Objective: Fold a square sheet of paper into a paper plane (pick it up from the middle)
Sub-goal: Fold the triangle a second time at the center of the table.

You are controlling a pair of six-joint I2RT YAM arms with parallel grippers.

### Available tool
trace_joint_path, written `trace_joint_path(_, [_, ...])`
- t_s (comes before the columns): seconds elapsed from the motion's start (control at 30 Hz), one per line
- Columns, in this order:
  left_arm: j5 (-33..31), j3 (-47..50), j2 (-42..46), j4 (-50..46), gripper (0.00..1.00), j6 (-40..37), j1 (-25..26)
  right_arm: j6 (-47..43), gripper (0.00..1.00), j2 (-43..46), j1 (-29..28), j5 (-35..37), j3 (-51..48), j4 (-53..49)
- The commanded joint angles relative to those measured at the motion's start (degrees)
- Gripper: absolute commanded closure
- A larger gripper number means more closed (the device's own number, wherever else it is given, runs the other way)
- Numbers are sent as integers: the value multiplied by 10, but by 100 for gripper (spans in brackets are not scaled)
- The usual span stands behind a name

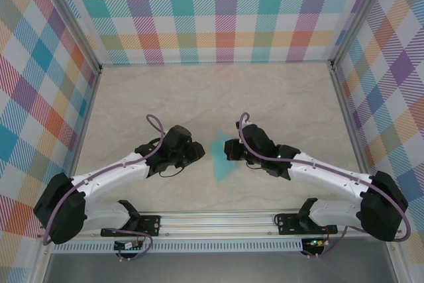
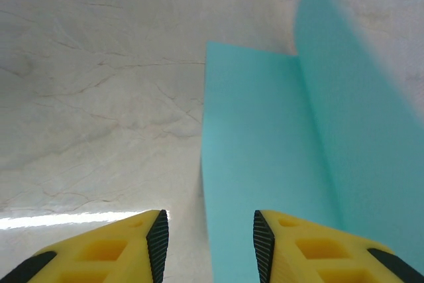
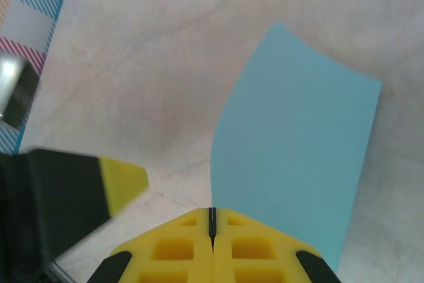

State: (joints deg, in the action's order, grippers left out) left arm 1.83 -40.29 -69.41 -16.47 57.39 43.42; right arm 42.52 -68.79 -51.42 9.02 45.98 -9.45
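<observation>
- Right claw (image 3: 212, 230): fingers pressed together, no gap showing. The near edge of the square sheet of paper (image 3: 298, 157) meets the tips, and the claw appears to be pinching it there.
- Left claw (image 2: 209, 250): fingers spread, with bare surface showing in the gap; it grips nothing. The sheet's near left edge runs into that gap, beside the right-hand finger.
- Governing relation: in the overhead view the sheet lies between the two claws, at 3 o'clock from the left claw and 9 o'clock from the right claw. Its long axis runs roughly 12 to 6 o'clock. The right claw is at the sheet; the left claw is just beside it.
- Judgement: the coming fold turns on the right claw working toward 9 o'clock, across the long axis, while the left claw stays nearly in place.
- Condition of the sheet: light teal, plain, unmarked. One crease (image 2: 318, 157) runs along its length. The panel at 9 o'clock of the crease lies low toward the desk (image 1: 199, 91), and the panel at 3 o'clock rises steeply. From the right wrist the sheet bows in a gentle curve.
- No finished dart shape is discernible; folding is judged to be at an early stage.
</observation>
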Motion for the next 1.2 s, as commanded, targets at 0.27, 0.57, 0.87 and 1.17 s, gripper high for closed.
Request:
trace_joint_path(0.27, [-69, -6, 72, -85, 59, -12, 3, -76, 97, -98, 1, 129, 202, -133])
trace_joint_path(0.57, [-101, 13, 115, -104, 59, -2, -2, -2, 97, -170, -57, 132, 159, -115])
trace_joint_path(0.87, [-45, 51, 120, -55, 60, 1, -27, 54, 97, -220, -98, 94, 138, -79])
trace_joint_path(1.17, [103, 56, -13, 105, 76, -2, -30, 74, 96, -215, -96, 77, 92, -46])
